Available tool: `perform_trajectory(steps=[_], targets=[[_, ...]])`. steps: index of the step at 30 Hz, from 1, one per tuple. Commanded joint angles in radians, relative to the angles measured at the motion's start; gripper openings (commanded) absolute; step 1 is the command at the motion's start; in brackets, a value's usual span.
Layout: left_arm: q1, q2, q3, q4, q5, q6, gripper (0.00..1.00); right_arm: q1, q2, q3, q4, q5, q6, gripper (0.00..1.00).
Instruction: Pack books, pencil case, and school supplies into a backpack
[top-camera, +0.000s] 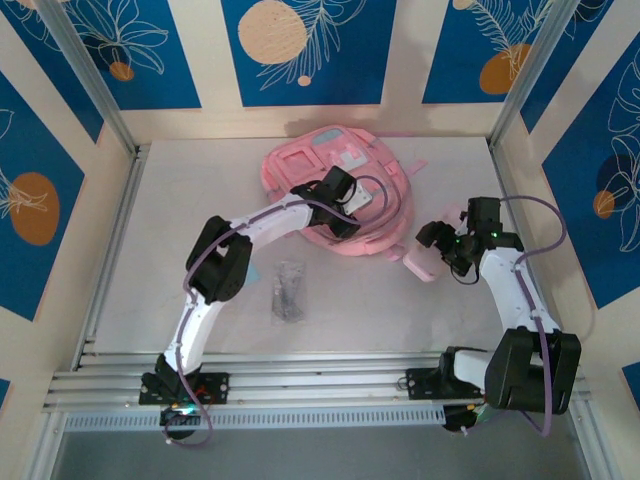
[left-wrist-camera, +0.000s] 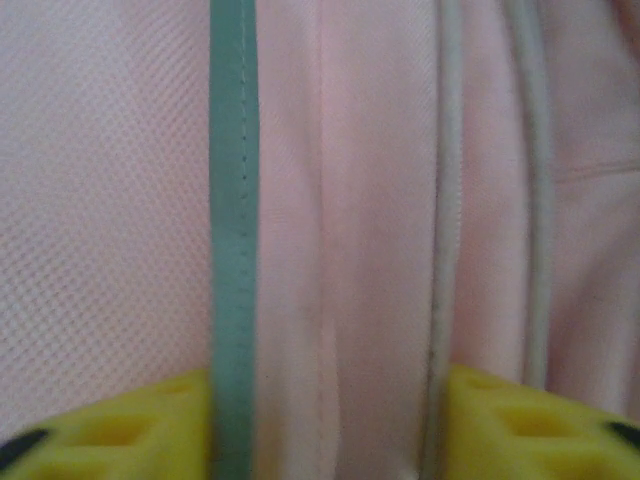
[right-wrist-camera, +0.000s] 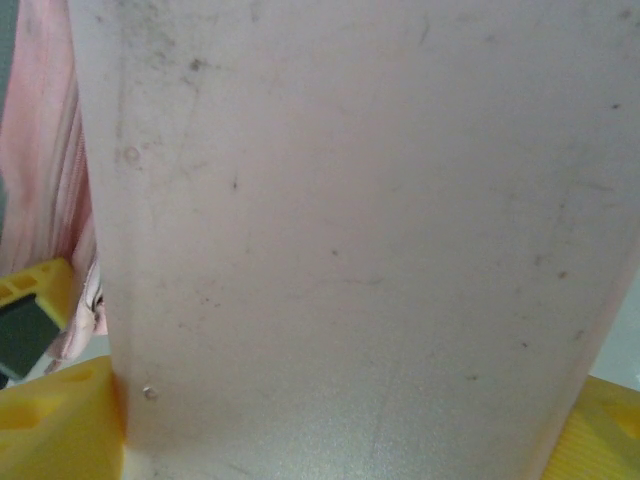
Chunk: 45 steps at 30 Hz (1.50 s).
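My right claw (right-wrist-camera: 330, 430) is clamped across the one pale-pink pencil case (right-wrist-camera: 340, 200), which it holds just to the right of the single pink backpack (top-camera: 300, 160). My left claw (left-wrist-camera: 330, 420) straddles a fold of backpack fabric with teal piping; clenched or not, I cannot tell. One clear packet (top-camera: 288, 290) lies apart on the worktop (top-camera: 180, 200).

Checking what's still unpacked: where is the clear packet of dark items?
In the top view, the clear packet lies on the table, left of centre, below the backpack and apart from it.
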<state>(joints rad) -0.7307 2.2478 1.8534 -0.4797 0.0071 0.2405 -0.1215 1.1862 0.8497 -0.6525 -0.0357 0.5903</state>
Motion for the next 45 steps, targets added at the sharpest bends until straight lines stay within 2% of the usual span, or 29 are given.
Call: perform_trajectory(steps=[1,2,4,10,19,24,29,31,33,34,36,45], targets=[[0.011,0.049,0.031,-0.048,-0.064,0.006,0.09,-0.01,-0.032,-0.005,0.013,-0.059,-0.021,0.67],[0.012,0.04,0.035,-0.052,-0.064,-0.018,0.0,-0.012,-0.035,-0.004,0.016,-0.064,-0.022,0.67],[0.024,0.004,0.035,-0.063,0.005,-0.057,0.0,-0.011,-0.037,0.002,0.02,-0.073,-0.024,0.66],[0.111,-0.152,0.041,-0.014,0.226,-0.294,0.0,0.004,-0.02,0.016,0.079,-0.153,-0.003,0.64],[0.219,-0.23,0.085,0.078,0.377,-0.497,0.0,0.105,0.087,0.078,0.215,-0.203,0.085,0.61],[0.261,-0.227,0.093,0.144,0.447,-0.594,0.0,0.23,0.255,0.186,0.35,-0.183,0.189,0.6],[0.261,-0.222,0.087,0.193,0.479,-0.643,0.0,0.314,0.52,0.364,0.471,-0.21,0.329,0.57],[0.261,-0.223,0.08,0.209,0.481,-0.656,0.0,0.342,0.611,0.455,0.465,-0.198,0.349,0.58],[0.261,-0.224,0.072,0.226,0.483,-0.668,0.0,0.365,0.692,0.544,0.435,-0.201,0.357,0.64],[0.261,-0.224,0.071,0.233,0.486,-0.671,0.0,0.373,0.729,0.58,0.425,-0.216,0.365,0.71],[0.261,-0.224,0.07,0.239,0.488,-0.676,0.0,0.378,0.767,0.606,0.43,-0.246,0.369,0.99],[0.261,-0.221,0.07,0.249,0.529,-0.695,0.0,0.36,0.722,0.505,0.455,-0.242,0.267,1.0]])
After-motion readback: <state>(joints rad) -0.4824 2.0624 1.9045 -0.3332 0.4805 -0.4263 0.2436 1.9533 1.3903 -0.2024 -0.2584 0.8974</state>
